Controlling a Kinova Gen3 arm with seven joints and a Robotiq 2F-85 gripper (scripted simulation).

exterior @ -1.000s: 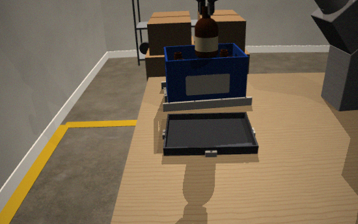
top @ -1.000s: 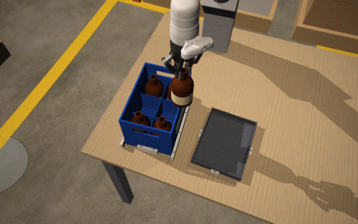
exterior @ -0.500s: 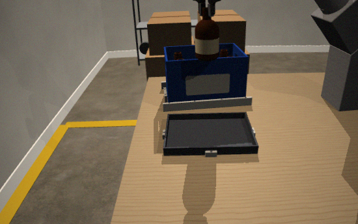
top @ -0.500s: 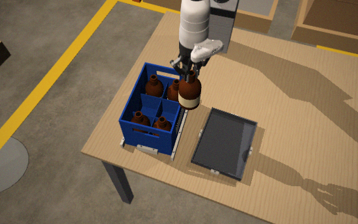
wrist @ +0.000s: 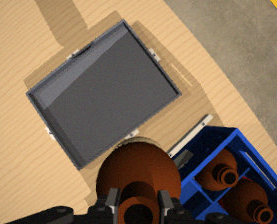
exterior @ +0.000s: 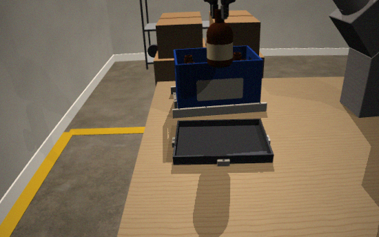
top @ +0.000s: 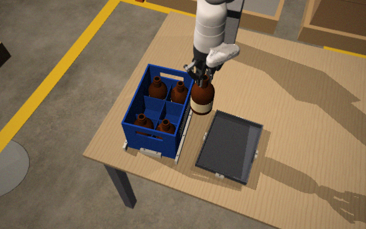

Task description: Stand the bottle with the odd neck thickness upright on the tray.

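Note:
My gripper [top: 203, 80] [exterior: 220, 13] [wrist: 138, 202] is shut on the neck of a brown bottle [top: 202, 94] [exterior: 220, 36] [wrist: 138, 167] with a cream label. The bottle hangs upright in the air beside the crate, on the tray's side. The blue crate [top: 150, 141] [exterior: 186, 83] [wrist: 209, 159] holds four brown bottles, two at the back and two at the front in the top view, with its middle cells empty. Two of them show in the wrist view. The dark tray [top: 224, 146] [exterior: 220, 139] [wrist: 106, 90] is empty. I cannot tell any difference between the necks.
A pale rail [top: 183, 138] [exterior: 220, 109] [wrist: 191, 136] runs along the crate's side facing the tray. Small pale blocks stand against the tray's edges. The crate stands near the table's edge. Cardboard boxes [exterior: 179, 34] and a shelf are beyond the table.

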